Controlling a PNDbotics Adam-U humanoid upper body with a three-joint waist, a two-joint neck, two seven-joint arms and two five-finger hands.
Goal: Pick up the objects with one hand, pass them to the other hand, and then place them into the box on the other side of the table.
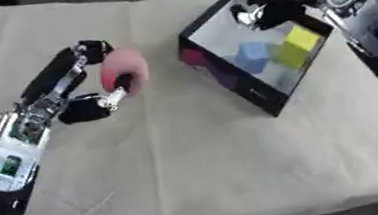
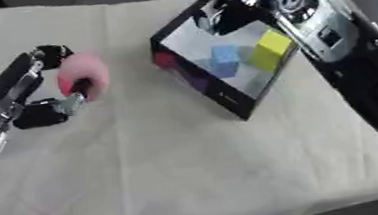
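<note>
A pink rounded object (image 1: 125, 68) sits at the table's left, and my left hand (image 1: 95, 97) is curled round it, one finger across its front and others over its top. At the upper right stands the black box (image 1: 229, 82), with a blue block (image 1: 253, 55) and a yellow block (image 1: 296, 45) inside and a dark red shape (image 1: 194, 57) on its outer side. My right hand (image 1: 262, 14) hovers over the box's far corner; how its fingers stand is hidden in the dark mass.
A beige cloth (image 1: 190, 169) covers the table, with a wide bare stretch in front. The table's right edge runs close beside the box, and my right arm (image 2: 335, 39) reaches in along it.
</note>
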